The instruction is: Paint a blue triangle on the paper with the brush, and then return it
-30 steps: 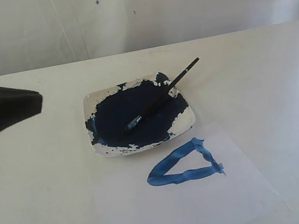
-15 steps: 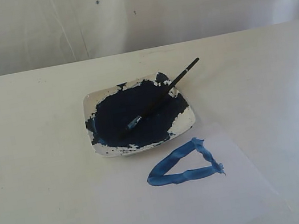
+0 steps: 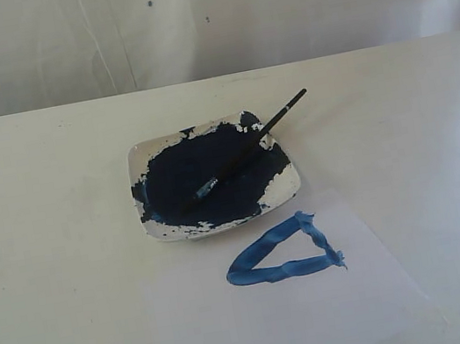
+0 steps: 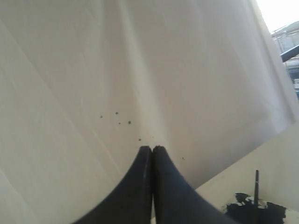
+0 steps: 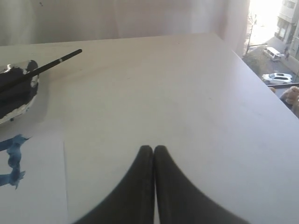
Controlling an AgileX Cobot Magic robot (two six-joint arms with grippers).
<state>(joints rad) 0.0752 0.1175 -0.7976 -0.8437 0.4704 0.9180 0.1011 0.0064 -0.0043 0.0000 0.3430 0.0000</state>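
brush point(image 3: 251, 141) lying across paint dish point(image 3: 284, 182), blue triangle point(image 3: 279, 272) on paper point(image 3: 266, 326)

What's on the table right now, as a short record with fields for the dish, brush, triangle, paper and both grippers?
dish: mostly covered in dark paint
brush: lying across the dish, tip in the paint, handle overhanging the rim
blue triangle: closed outline on the paper
paper: flat on the table, beside the dish
left gripper: shut, holding nothing
right gripper: shut, holding nothing
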